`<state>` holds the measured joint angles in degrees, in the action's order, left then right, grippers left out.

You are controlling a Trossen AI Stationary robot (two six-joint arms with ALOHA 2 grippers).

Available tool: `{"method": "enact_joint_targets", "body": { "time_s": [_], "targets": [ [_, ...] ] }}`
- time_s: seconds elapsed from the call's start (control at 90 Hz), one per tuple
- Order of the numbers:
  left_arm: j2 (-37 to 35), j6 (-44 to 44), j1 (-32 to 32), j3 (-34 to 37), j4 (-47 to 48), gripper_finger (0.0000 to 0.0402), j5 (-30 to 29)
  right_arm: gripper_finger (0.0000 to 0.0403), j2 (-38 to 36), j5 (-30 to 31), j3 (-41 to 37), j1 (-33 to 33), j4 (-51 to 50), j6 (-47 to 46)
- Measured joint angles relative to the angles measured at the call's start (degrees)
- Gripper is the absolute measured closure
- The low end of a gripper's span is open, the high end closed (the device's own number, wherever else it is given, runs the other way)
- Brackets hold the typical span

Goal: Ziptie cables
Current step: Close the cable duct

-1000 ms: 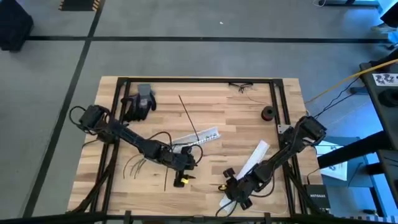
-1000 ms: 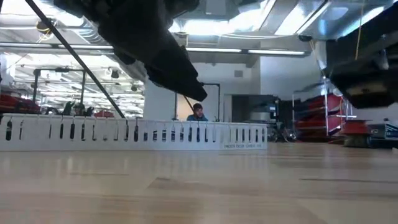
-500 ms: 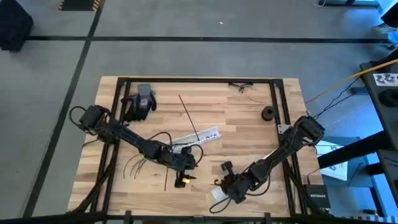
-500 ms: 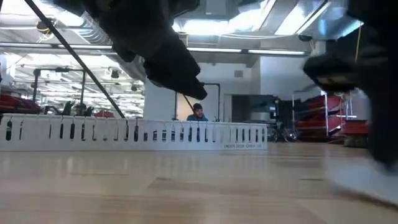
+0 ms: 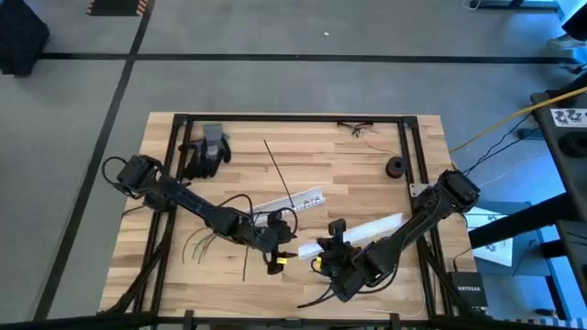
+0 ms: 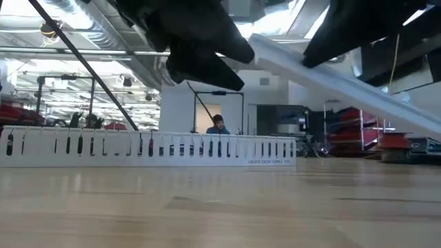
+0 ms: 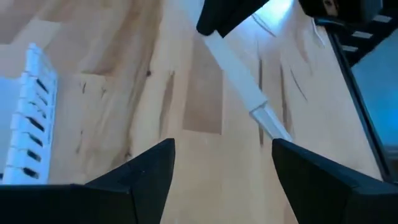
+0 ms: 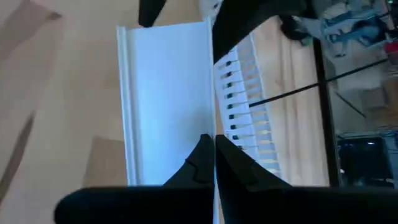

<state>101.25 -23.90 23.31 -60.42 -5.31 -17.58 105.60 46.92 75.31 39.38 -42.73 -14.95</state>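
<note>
Centrally, near the front of the wooden table (image 5: 367, 183), the two grippers are brought close together: the right gripper (image 5: 323, 258) is clamped on a long flat white strip (image 5: 367, 229) that is held off the wood and slants back toward the right side, while the left gripper (image 5: 278, 259) is seen with its fingers spread and nothing between them — the bare tabletop shows through the gap in the left wrist view. Just behind the left gripper a second white perforated strip (image 5: 292, 201) lies flat on the table, and a stiff thin black strip (image 5: 278, 172) runs diagonally back from about its middle, so the space directly behind both grippers is crowded. The cables (image 5: 204, 244) are found on the left part of the table, partly covered by the left arm, their greenish-grey ends splayed toward the front-left; a single dark strand (image 5: 245, 265) runs frontward beside them. Farther back, a dark glove (image 5: 205, 150) is set near the back-left corner, a small tangle of wire (image 5: 356, 127) near the back edge, and a dark round spool (image 5: 395, 167) close to the right rail. Open wood is left in the middle-back and right-of-centre areas — the front edge, too, is mostly bare, with both arms behind it. In the low view the held strip (image 6: 331, 76) crosses overhead and a person (image 6: 218, 125) is seen far off in the room.
</note>
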Motion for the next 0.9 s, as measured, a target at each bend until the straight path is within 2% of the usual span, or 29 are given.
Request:
{"method": "enact_joint_targets", "body": {
  "time_s": [0.144,0.567,0.744,0.9],
  "targets": [
    [0.0,-0.9,0.0,0.0,-4.8,0.0139,-0.3,0.0403,0.0,0.9,0.0,-0.5,0.8,-0.1],
    [0.0,-2.7,-0.7,0.0,-5.0,0.0145,-0.6,0.0403,0.0,2.5,0.1,-0.5,0.3,-1.3],
    [0.0,-2.1,-1.3,0.0,-4.8,0.0189,-0.7,0.0403,0.0,2.5,0.1,-0.5,5.0,-1.6],
    [0.0,1.0,-1.3,0.0,-4.7,0.0270,-0.6,0.0403,0.0,2.5,0.1,-0.5,6.8,-1.7]
  ]
}}
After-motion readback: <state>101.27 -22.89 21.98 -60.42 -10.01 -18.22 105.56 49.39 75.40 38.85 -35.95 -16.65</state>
